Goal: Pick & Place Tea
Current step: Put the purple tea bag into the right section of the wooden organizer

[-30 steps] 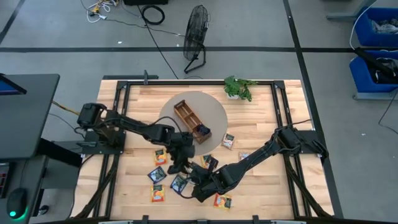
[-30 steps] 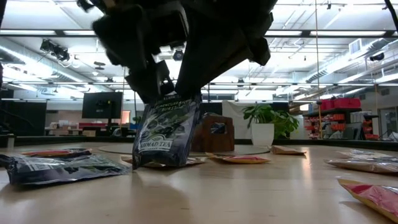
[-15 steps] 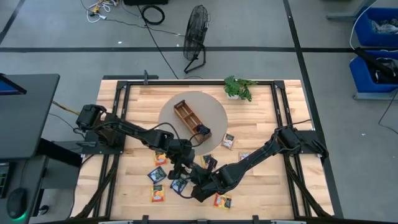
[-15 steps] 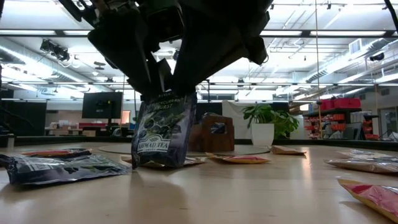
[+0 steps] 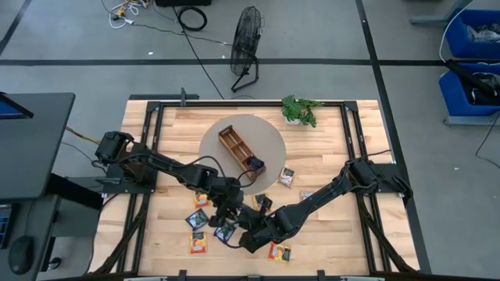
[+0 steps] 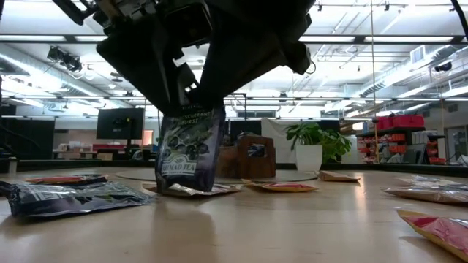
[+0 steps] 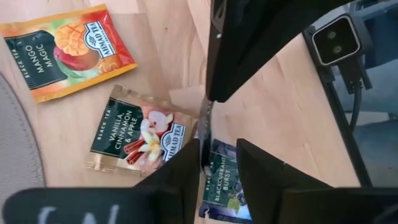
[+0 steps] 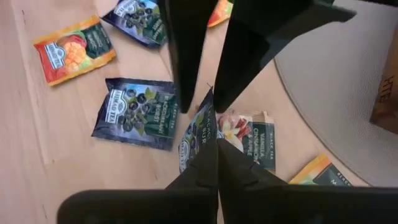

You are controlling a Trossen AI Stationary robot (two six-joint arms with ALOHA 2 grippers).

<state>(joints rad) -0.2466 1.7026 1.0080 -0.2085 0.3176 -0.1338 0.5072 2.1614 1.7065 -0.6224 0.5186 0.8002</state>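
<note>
My right pincer (image 8: 216,146) is pinching a blue sachet (image 6: 184,155) upright over the desk (image 5: 328,234); my left pincer (image 7: 211,163) is straddling its top edge, fingers slightly spread, not gripping.

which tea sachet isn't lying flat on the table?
The dark blue blackcurrant sachet, pinched upright at its top edge by the right hand, with the left hand closing on it. The other sachets on the table lie flat, like the vanilla one.
</note>
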